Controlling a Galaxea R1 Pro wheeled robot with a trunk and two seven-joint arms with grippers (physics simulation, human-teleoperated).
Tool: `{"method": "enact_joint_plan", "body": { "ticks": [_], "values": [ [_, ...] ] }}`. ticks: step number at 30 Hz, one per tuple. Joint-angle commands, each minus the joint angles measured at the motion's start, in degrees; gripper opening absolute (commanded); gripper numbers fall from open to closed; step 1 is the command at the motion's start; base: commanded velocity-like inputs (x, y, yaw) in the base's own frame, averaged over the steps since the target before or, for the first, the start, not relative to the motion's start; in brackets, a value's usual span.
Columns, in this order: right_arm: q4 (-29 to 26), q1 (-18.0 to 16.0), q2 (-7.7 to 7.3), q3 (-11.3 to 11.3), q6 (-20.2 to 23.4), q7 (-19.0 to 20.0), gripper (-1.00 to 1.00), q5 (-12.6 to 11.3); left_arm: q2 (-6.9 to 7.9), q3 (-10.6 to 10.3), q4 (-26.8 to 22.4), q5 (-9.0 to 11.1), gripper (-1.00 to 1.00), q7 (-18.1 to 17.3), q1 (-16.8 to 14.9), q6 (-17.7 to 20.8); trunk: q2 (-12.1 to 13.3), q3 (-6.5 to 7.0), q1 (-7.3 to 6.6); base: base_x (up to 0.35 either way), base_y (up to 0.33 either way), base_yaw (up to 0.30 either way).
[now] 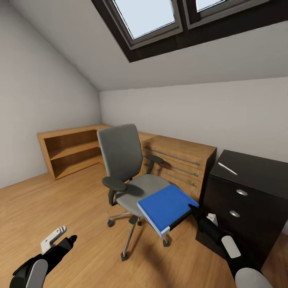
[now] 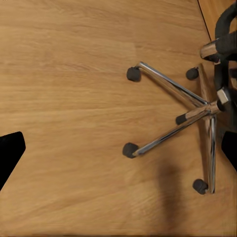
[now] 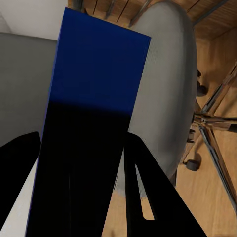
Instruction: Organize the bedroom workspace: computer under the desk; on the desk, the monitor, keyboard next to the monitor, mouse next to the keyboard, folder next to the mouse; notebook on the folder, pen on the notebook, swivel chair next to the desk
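- Folder [image 1: 166, 207], bright blue with a white edge stripe, is being held at the front corner of the swivel chair [image 1: 129, 172], overhanging the grey seat's edge toward the robot and tilting slightly.
- In the right wrist view the folder [image 3: 96, 74] is seen running between the two dark fingers, so the right gripper [image 1: 195, 209] is judged to be clenched on its near edge.
- The step in hand is judged to be the lifting of the folder off the chair; a clean lift clear of the seat is being called for next, then a carry to the desk, which is yet to be found.
- The left gripper [image 1: 60, 239] is being kept low over the floor, grasping nothing; whether its jaws are parted cannot be told.
- The chair's chrome base [image 2: 190, 116] is standing on casters on the wooden floor [image 1: 60, 200].
- Behind the chair, an oak shelving unit [image 1: 70, 150] and a wooden drawer chest [image 1: 180, 160] are lining the white walls under a sloped ceiling with skylights [image 1: 146, 18]; a dark cabinet [image 1: 248, 192] with a thin white object [image 1: 227, 168] on top is standing on the right.
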Motion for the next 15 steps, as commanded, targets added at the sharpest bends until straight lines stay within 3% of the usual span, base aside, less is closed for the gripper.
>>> {"method": "enact_joint_plan", "body": {
  "ticks": [1, 12, 15],
  "values": [
    [0.01, -0.05, 0.04, -0.2, 0.42, 0.19, -1.0, -0.24, -0.03, -0.16, -0.07, 0.59, 1.0, 0.46, -0.05, 0.2, 0.38, 0.12, -0.24, -0.015, -0.004, 0.0],
    [-0.43, 0.04, -0.05, -0.28, 0.37, 2.47, -1.0, -0.15, -0.3, -0.57, 1.65, 0.72, 1.0, 0.38, -0.05, 0.13, 4.8, 2.1, -2.65, -0.002, -0.001, 0.0],
    [-0.67, 0.06, -0.21, -0.28, 0.34, 3.79, -1.0, -0.02, -1.93, -0.68, 4.38, -0.57, 1.0, 0.32, -0.05, 0.01, 6.0, 2.63, -3.31, 0.0, 0.0, 0.0]
  ]
}}
